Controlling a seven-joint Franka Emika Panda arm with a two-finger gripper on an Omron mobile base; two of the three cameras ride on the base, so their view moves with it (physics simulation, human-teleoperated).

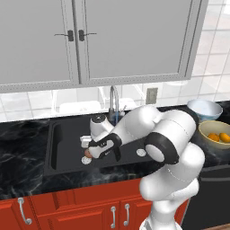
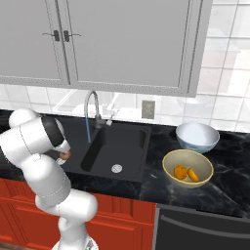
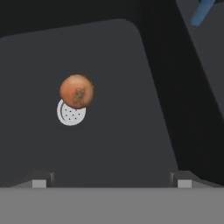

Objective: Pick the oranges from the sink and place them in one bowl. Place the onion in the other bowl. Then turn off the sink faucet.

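Down in the left base view: gripper hangs above the left basin of the matte black sink, jaws spread wide, empty; dull reddish-brown onion well below it, near a white drain. Two bright oranges lie in the shallow yellow-tan bowl; glossy pale blue-white bowl behind it.

Right base view: slim silver faucet, high arched spout, a blue stream falling from it.

Hand view: round onion overlaps the perforated drain; fingertips wide apart, touching nothing.
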